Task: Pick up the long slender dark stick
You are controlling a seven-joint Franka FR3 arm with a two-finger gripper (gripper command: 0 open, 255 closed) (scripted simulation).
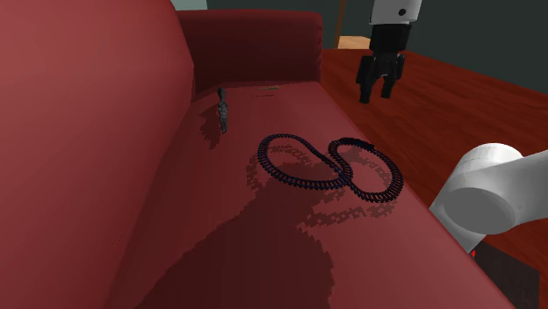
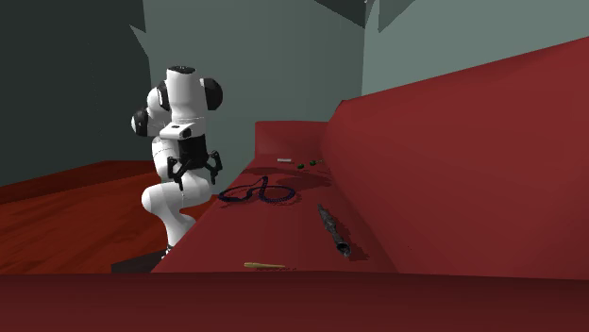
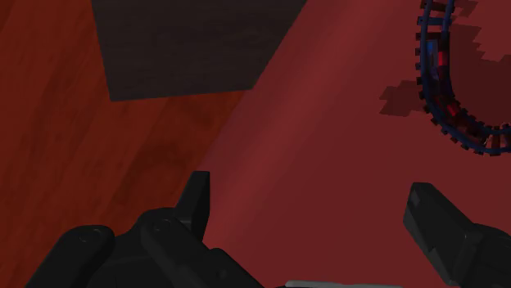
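**Open gripper hangs over the sofa's front edge, dark stick far off by the backrest**

The all-black two-finger gripper (image 1: pixel 375 95) hangs in the air with its fingers spread wide and nothing between them. In the wrist view the gripper (image 3: pixel 311 196) looks down on the line where the dark red upholstered sofa (image 3: pixel 327 123) meets the reddish-brown wooden floor (image 3: pixel 65 139).

The long slender dark stick (image 1: pixel 222 112) lies flat on the sofa (image 1: pixel 263 237) seat, close along the foot of the backrest. In the shoulder view it sits toward the far armrest, up and to the left of the dark blue figure-eight toy rail track (image 1: pixel 329 164). The track lies on the middle of the seat, between the stick and the gripper, and is apart from both.

In the second exterior view the stick (image 2: pixel 333 229) runs beside the backrest, nearer the camera than the track (image 2: pixel 257 193). The gripper (image 2: pixel 195 173) hovers beyond the seat's front edge, well apart from the stick. A small yellowish rod (image 2: pixel 264 266) lies on the seat near that camera. One curve of the track (image 3: pixel 438 90) shows ahead of the fingers in the wrist view.
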